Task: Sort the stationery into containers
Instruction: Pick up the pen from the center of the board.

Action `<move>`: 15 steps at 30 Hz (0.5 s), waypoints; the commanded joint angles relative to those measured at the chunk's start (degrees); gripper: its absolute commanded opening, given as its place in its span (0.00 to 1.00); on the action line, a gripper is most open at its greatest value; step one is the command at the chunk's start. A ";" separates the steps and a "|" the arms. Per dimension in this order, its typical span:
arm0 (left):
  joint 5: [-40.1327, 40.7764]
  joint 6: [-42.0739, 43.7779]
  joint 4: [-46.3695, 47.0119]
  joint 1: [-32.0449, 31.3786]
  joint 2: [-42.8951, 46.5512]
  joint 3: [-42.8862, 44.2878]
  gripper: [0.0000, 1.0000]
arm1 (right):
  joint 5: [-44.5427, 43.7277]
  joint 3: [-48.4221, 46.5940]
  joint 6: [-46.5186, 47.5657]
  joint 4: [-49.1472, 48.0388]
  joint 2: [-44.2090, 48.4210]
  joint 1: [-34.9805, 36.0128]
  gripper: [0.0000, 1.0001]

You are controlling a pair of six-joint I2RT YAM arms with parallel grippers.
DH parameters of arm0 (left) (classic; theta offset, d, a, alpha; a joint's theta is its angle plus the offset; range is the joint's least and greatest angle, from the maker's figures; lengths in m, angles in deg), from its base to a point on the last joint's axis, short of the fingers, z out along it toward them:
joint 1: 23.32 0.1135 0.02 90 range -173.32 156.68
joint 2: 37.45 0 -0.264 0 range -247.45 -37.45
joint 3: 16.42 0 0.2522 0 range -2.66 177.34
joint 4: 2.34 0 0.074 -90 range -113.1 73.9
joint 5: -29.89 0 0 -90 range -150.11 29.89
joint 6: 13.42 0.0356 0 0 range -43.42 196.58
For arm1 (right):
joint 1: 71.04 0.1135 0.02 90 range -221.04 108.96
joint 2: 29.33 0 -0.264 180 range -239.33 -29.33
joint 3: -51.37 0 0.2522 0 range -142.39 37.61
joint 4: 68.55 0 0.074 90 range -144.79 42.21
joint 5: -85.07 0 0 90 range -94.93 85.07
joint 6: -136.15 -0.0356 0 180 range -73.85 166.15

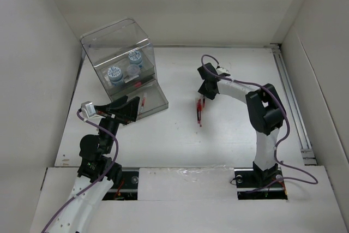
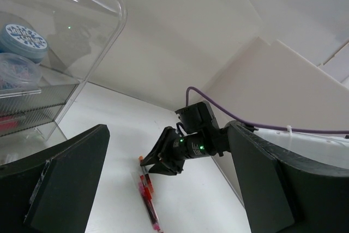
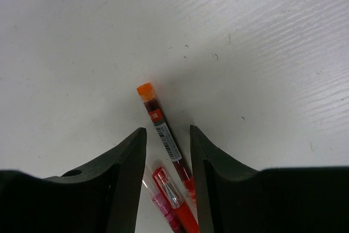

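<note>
Right claw (image 3: 167, 130), part-open and empty, straddles red pens (image 3: 172, 148) on the counter (image 3: 245, 53) — likely pick-up step, next closing squarely on one; left claw (image 2: 169, 129) gapes empty.

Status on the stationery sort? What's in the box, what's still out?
Done: blue-and-white rolls sit inside the clear organiser box. In hand: nothing gripped. The right gripper is open, straddling red pens lying on the table. The left gripper is open by the box front. Left: those pens.

White arms (image 1: 264, 148), black end effectors (image 1: 204, 95) (purple cables (image 2: 305, 130)).
</note>
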 commanded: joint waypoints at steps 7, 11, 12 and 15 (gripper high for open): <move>-0.38 0.12 3.16 -0.21 0.32 -0.45 0.88 | -3.04 -2.15 1.28 2.39 -0.77 0.66 0.24; -0.38 0.12 3.16 -0.21 0.33 -0.45 0.88 | -3.65 -2.67 1.90 3.62 -1.39 0.14 0.12; -0.38 0.12 3.16 -0.21 0.33 -0.45 0.88 | -4.26 -2.67 1.90 3.62 -1.39 0.14 0.06; -0.38 0.12 3.16 -0.21 0.33 -0.45 0.88 | -5.32 -1.28 1.90 3.62 0.62 -0.91 0.00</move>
